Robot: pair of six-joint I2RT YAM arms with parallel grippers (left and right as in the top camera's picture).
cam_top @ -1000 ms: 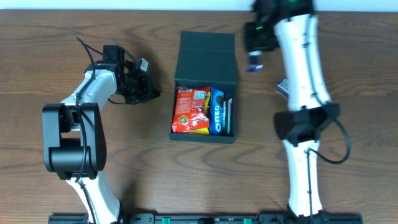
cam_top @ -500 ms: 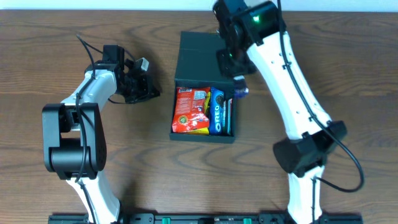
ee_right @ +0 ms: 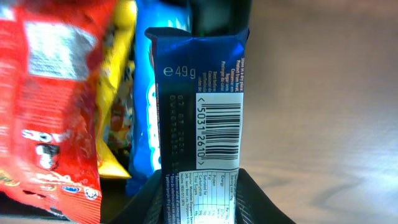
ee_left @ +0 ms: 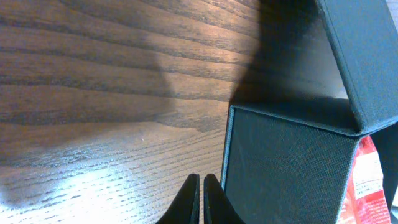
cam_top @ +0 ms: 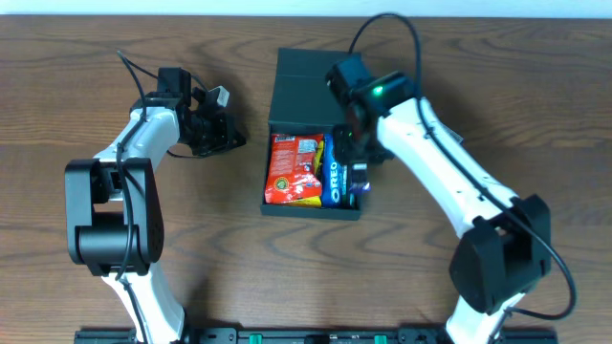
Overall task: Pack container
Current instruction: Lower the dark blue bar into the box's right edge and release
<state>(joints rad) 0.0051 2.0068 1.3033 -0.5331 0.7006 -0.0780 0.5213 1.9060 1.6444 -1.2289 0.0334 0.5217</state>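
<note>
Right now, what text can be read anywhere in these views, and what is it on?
"OREO": blue packet in the container.
"e49g": dark blue bar wrapper in the right gripper.
"5031 2610": beside its barcode, as best I can read.
Its nutrition print and the red packet's lettering: too small or blurred.

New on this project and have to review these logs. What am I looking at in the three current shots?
Two white robot arms stand at a wooden table, each ending in a two-finger gripper. The wide picture comes from a camera fixed overhead. The other two come from cameras on the wrists, each looking along its own fingers. On the table sits an open dark green container holding a red snack packet and a blue Oreo packet. The right gripper is over the container's right side, shut on a dark blue wrapped bar. The left gripper is shut and empty, left of the container.
</note>
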